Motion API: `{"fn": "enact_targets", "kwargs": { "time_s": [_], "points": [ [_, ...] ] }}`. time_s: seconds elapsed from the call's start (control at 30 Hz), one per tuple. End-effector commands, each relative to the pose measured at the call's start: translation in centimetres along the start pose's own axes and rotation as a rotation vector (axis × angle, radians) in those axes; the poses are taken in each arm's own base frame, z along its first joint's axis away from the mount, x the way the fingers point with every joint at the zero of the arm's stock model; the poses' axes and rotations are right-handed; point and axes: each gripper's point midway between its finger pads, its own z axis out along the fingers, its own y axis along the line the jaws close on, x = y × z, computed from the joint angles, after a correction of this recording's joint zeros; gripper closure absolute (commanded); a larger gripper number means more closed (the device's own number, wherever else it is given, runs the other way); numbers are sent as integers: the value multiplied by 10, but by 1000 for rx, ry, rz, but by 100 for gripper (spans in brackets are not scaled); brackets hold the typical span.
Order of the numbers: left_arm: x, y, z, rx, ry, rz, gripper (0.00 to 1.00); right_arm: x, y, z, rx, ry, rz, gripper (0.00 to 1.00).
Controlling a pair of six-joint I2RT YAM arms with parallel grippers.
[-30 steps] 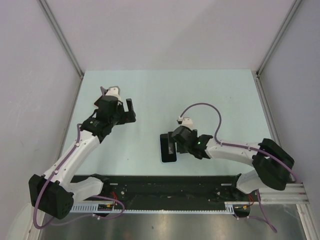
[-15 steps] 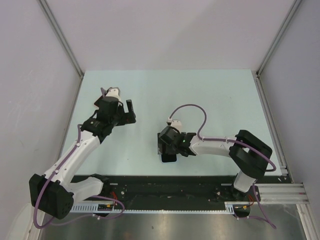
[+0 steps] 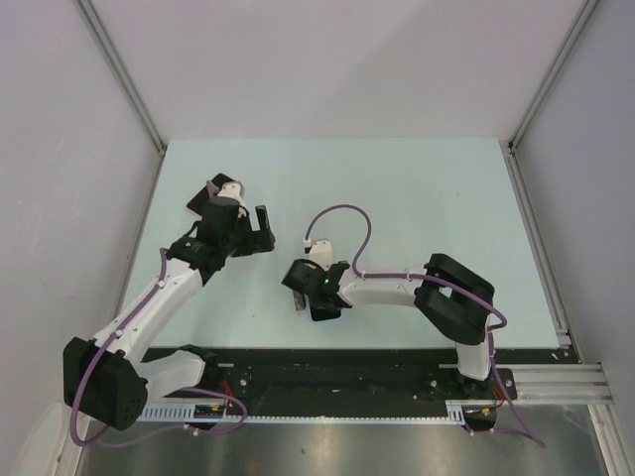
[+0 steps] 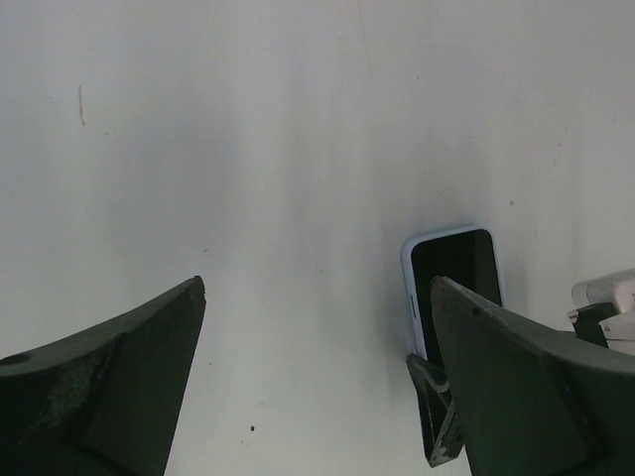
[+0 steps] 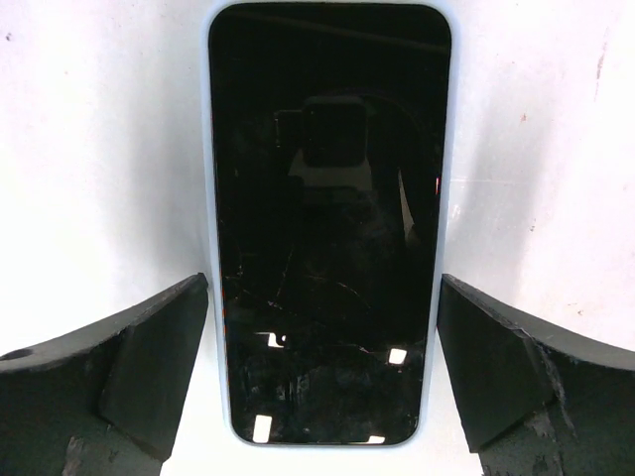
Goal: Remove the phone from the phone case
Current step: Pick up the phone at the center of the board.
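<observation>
The phone (image 5: 327, 223), black screen up, sits in a light blue case (image 5: 210, 198) flat on the pale table. My right gripper (image 5: 322, 288) is open, with one finger on each side of the phone's near end, not touching it. In the top view the right gripper (image 3: 310, 296) covers most of the phone (image 3: 323, 313). My left gripper (image 3: 260, 224) is open and empty, to the left of the phone and apart from it. In the left wrist view the left gripper (image 4: 317, 288) is over bare table, with the phone (image 4: 453, 283) partly behind its right finger.
The table (image 3: 417, 198) is pale green with grey walls on the left, back and right. A black rail (image 3: 337, 372) with the arm bases runs along the near edge. A purple cable (image 3: 342, 213) loops above the right wrist.
My right arm has swung left and its gripper now sits over the phone with its fingers on both sides. The left gripper has shifted only slightly.
</observation>
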Motion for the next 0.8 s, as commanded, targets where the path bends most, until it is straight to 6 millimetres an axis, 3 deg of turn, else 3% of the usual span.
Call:
{"fn": "enact_targets", "kwargs": {
  "time_s": [0.0, 0.17, 0.23, 0.3, 0.4, 0.57, 0.63, 0.67, 0.73, 0.77],
  "points": [
    [3, -9, 4, 40, 8, -28, 0, 49, -26, 23, 115, 129, -80, 0],
    [5, -14, 4, 67, 21, -38, 0, 61, -29, 30, 116, 183, -90, 4],
    [8, -19, 5, 91, 30, -61, 0, 57, -29, 28, 123, 163, -94, 15],
    [17, -30, 8, 154, 58, -93, 0, 47, -30, 22, 125, 130, -91, 28],
    [32, -47, 12, 253, 112, -140, 0, 30, -29, 11, 112, 89, -75, 36],
    [56, -50, 24, 269, 210, -175, 0, 7, -22, -11, 50, 38, -39, 42],
    [64, -64, 26, 337, 248, -243, 0, 0, -17, -19, 1, 27, -25, 43],
    [82, -66, 27, 372, 292, -276, 0, -2, -14, -20, -22, 29, -15, 43],
    [86, -82, 29, 469, 313, -347, 0, -4, -10, -22, -81, 47, 20, 44],
    [98, -80, 34, 458, 347, -364, 0, -4, -3, -24, -122, 57, 39, 46]
  ]
}}
